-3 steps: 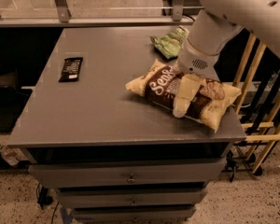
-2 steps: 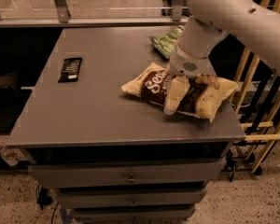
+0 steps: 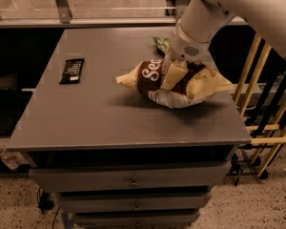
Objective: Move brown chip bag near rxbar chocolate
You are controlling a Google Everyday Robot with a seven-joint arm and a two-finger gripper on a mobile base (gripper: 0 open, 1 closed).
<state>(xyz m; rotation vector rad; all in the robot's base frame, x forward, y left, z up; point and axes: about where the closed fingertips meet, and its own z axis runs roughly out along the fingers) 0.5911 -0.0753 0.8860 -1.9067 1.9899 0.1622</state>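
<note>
Clamps claw (image 3: 177,76) across middle of brown chip bag (image 3: 150,78). Now holds bag lifted clear of counter (image 3: 109,113), shadow beneath, shifted slightly toward the bar versus a second ago. Leaves rxbar chocolate (image 3: 72,70) well apart across the counter. Judged: transport begun, most of carry remaining.

— What sort of place is this?
— A lab or office workroom, by the look. The gripper (image 3: 178,78), clamped on the brown chip bag (image 3: 150,75), hangs over a plain grey cabinet (image 3: 109,113) with drawers (image 3: 133,181) below.
— What else shows it?
— A speckled hard floor (image 3: 257,209) far beneath the gripper, a glass partition (image 3: 100,1) in a metal frame behind it, a wooden rack (image 3: 269,128) just past the cabinet edge nearest it, and loose cables (image 3: 43,204) low on the far side.
</note>
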